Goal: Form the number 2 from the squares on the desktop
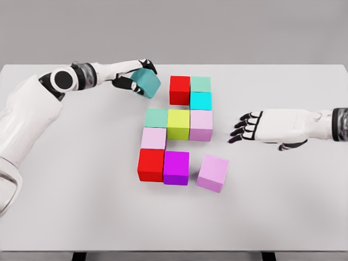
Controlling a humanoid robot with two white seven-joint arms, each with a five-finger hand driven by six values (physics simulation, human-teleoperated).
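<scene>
The left robot hand (132,76) grips a teal cube (147,83), tilted, just left of the red cube (180,89) at the top of the block figure on the white bench (81,190). That figure runs through a mint cube (200,84), cyan cube (200,100), pale pink cube (201,125), yellow-green cube (178,124) and magenta cube (176,167). A loose lilac cube (212,173) lies askew just beside it. The right robot hand (255,128) hovers open, fingers spread, apart from the blocks.

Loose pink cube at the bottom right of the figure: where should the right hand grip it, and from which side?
Come from above with the right hand. The loose pink cube sits skewed, apart from the magenta cube, so turn the fingers to match and pinch its near and far faces, which look clear.
</scene>
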